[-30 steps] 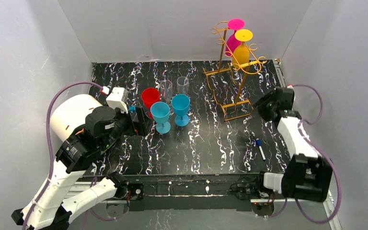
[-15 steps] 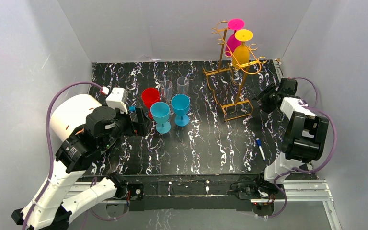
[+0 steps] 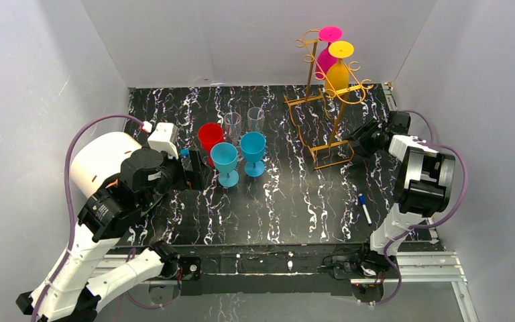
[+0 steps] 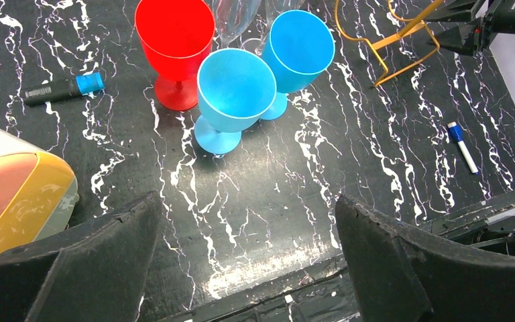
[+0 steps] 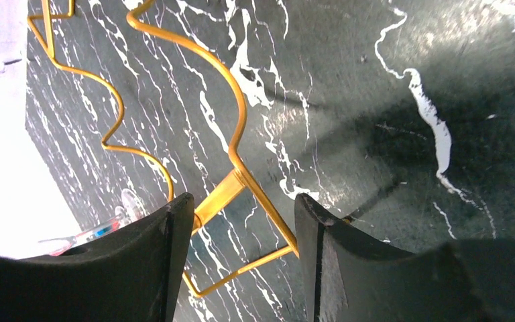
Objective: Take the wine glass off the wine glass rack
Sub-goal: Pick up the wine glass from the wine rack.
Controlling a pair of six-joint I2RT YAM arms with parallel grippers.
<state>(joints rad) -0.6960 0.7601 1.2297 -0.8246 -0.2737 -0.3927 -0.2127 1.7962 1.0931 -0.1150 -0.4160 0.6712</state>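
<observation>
Two wine glasses hang bowl-down, bases up, from the curled hooks of the gold wire wine glass rack (image 3: 328,100), which stands at about 1 o'clock on the black marbled table (image 3: 295,201). The pink wine glass (image 3: 326,57) hangs behind and the yellow wine glass (image 3: 338,70) in front of it.

The right gripper (image 5: 243,201) reaches in low at the rack's base from its 4 o'clock side, jaws parted. Only the right wrist view shows the base's gold wire corner lying in the gap between the two black fingers; whether either pad touches the wire cannot be told.

The left gripper (image 4: 247,204) hangs released, spread wide and holding nothing, over the table's 9 o'clock side.

Upright at about 11 o'clock on the table stand a red goblet (image 3: 210,137), two blue goblets (image 3: 225,161) (image 3: 253,151) and two clear glasses (image 3: 233,124) (image 3: 256,119).

A white marker with a blue cap (image 3: 363,208) lies at 4 o'clock on the table. The left wrist view alone picks out a black marker with a blue band (image 4: 64,87) lying at the red goblet's 9 o'clock. Its print is too small to read.
</observation>
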